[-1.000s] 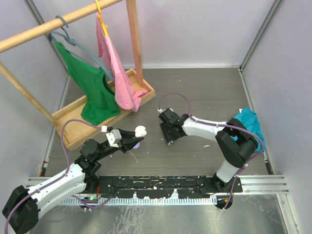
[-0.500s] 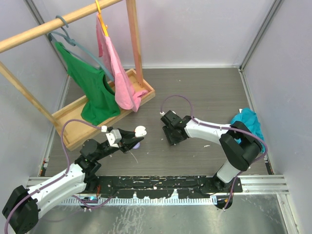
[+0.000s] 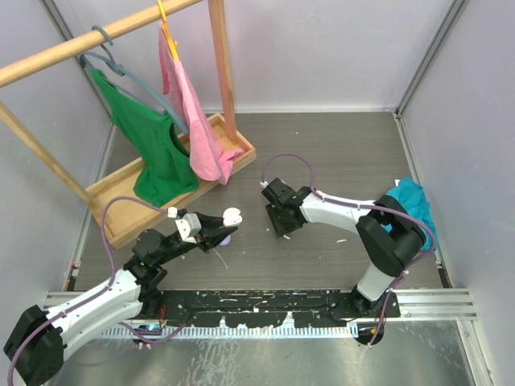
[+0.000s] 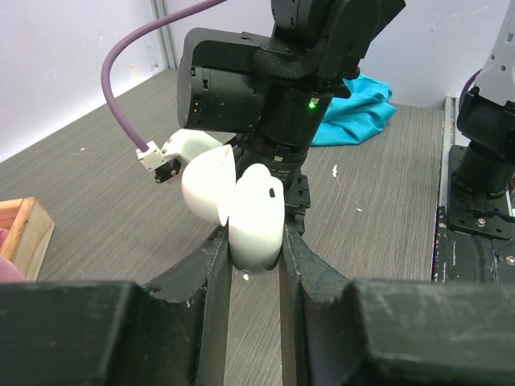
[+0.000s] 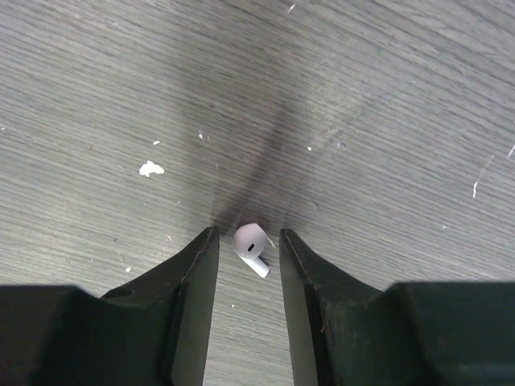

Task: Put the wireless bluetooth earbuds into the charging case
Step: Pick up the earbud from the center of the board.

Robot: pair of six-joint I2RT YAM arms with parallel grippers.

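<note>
Earbud, white, lies on the table between the right gripper's narrowly spread fingers, with a sliver of gap on each side and open tabletop beyond. Left gripper pinches the lid-open charging case just left of it. The wooden rack base stands far left, well apart.

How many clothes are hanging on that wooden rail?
2: a green shirt on the blue-grey hanger, and a pink garment beside it on the yellow hanger. More could hide behind.
</note>
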